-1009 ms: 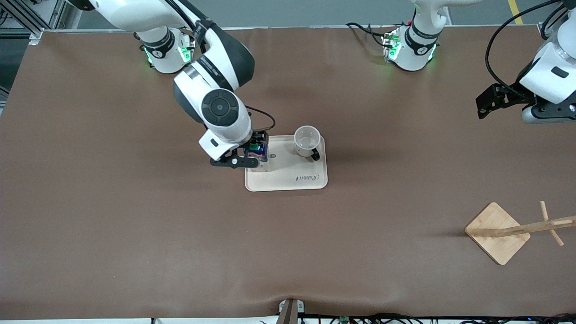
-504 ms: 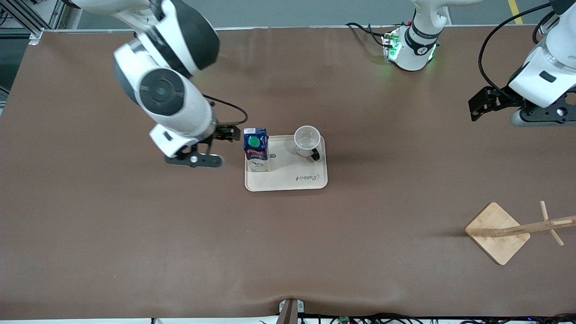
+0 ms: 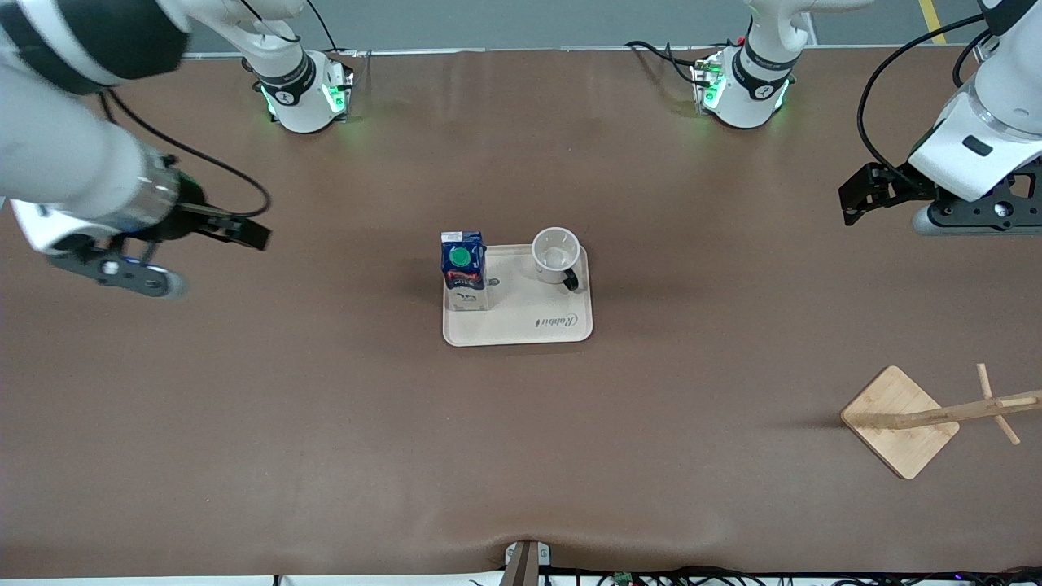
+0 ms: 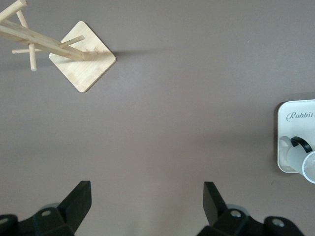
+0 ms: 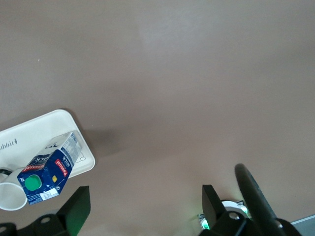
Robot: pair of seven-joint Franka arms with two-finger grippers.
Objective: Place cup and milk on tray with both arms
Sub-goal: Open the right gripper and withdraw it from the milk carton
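Note:
The beige tray lies in the middle of the table. The dark blue milk carton with a green cap stands upright on the tray's edge toward the right arm's end. The white cup stands upright on the tray's corner toward the left arm's end, its black handle toward the front camera. My right gripper is open and empty over bare table toward the right arm's end; its wrist view shows the milk, cup and tray. My left gripper is open and empty, up over its own end of the table; its wrist view shows the tray and cup.
A wooden stand with a square base and an upright pegged pole sits near the front camera at the left arm's end; it also shows in the left wrist view. The green-lit arm bases stand along the table's edge farthest from the camera.
My right gripper let go of the milk carton, leaving it standing on the tray, and drew well away toward the right arm's end. My left gripper shifted slightly.

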